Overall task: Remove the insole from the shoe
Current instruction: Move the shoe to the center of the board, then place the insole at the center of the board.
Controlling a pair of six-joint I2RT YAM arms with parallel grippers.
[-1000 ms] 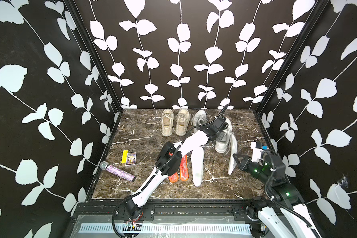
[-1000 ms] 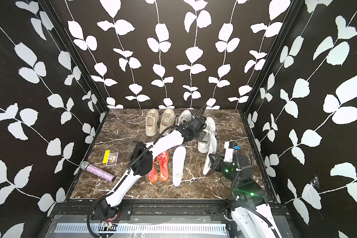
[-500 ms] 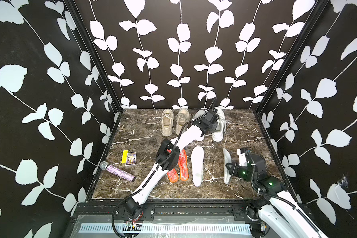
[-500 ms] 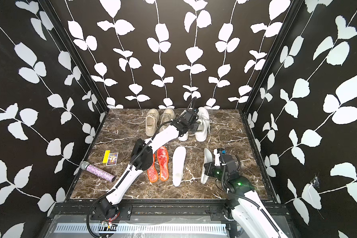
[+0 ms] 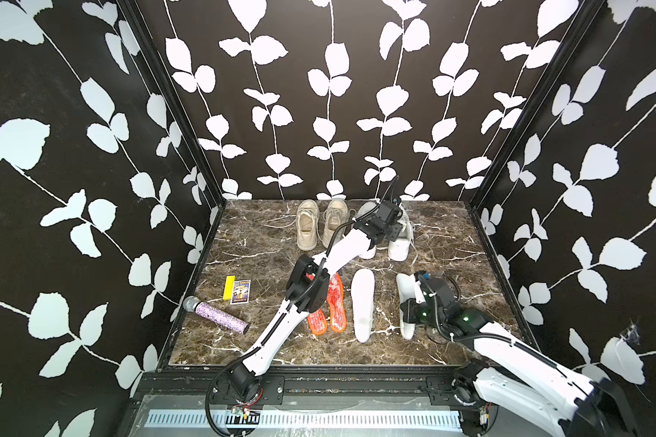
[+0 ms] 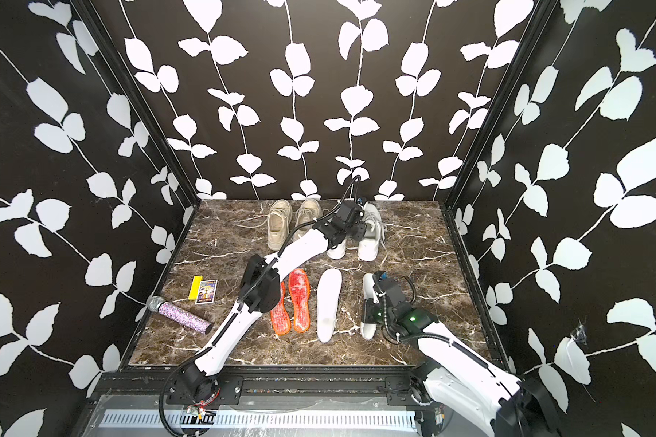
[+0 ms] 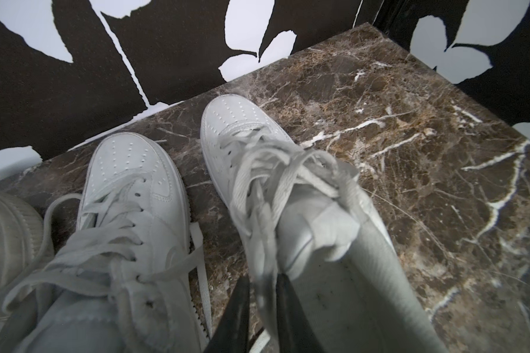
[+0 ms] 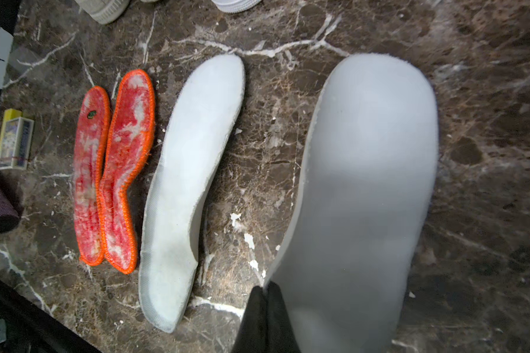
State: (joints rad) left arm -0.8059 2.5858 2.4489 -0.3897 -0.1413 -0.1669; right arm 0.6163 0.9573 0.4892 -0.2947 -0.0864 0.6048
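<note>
Insole: out of the shoe, pinched at its side edge, about mid-length, by the right fingers, which were shut tight on it. It was at the right end of the front row on the counter.

Front row, left to right:
- glittery purple microphone, mesh head
- yellow box touching a card pack
- orange insoles, a pair: fuzzy red-white face, stitched orange rim
- loose white insole, flat, fine woven texture
- the held insole

Back row, left to right:
- beige sneakers
- left white sneaker
- right white sneaker, perforated toe, flat laces

The left fingers were at the right white sneaker's collar, narrowly apart, with a lace strand running between them. Couldn't tell whether they were clamped on anything.

Key relation: the insole's long axis ran front to back, parallel to the loose white insole. It was just beside that insole, with a strip of bare marble between them. The toe end pointed away from the right fingers, toward the back wall. The right arm had it; the left arm was well apart at the back. Couldn't tell whether the toe end touched the counter.

My read: removal looked done, so what's left is probably to lower it flat and let go. It's thin, smooth foam and likely floppy, so the toe may droop or curl on set-down.
</note>
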